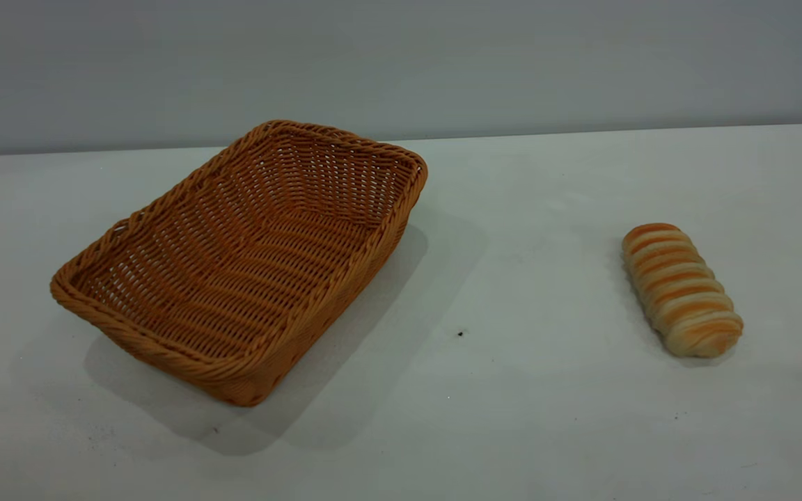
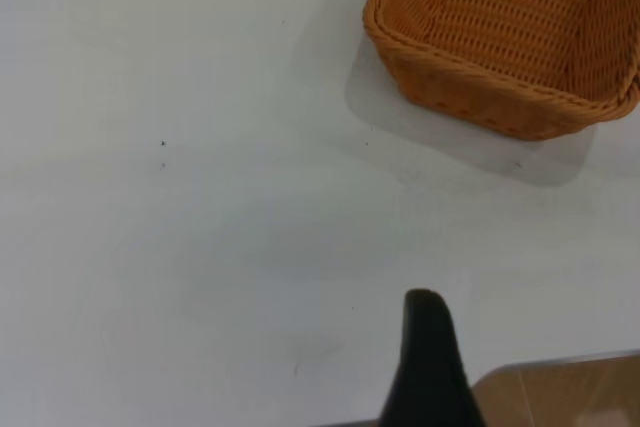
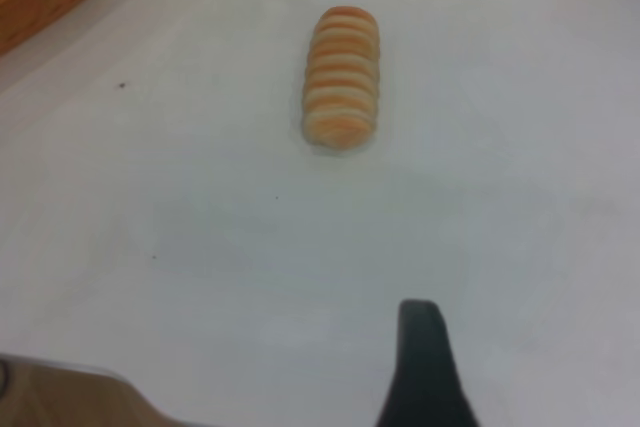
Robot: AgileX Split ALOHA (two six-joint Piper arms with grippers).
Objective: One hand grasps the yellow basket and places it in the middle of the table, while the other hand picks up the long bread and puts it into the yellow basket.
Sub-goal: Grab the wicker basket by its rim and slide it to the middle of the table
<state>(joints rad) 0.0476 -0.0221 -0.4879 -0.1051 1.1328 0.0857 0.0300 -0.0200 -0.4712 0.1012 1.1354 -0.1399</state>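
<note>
The yellow basket (image 1: 241, 261) stands empty at the left of the surface (image 1: 512, 390), the long bread (image 1: 681, 289) well apart at right. Both grippers are open; nothing is held.

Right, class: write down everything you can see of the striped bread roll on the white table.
The small oblong bread roll with orange-brown and cream crosswise stripes is ridged like a spiral and looks soft and baked. It lies flat on the plain white table, its length running slightly diagonally, at the right of the exterior view. It sits well apart from the orange-tan woven wicker basket. Nothing but the tabletop touches it.
</note>
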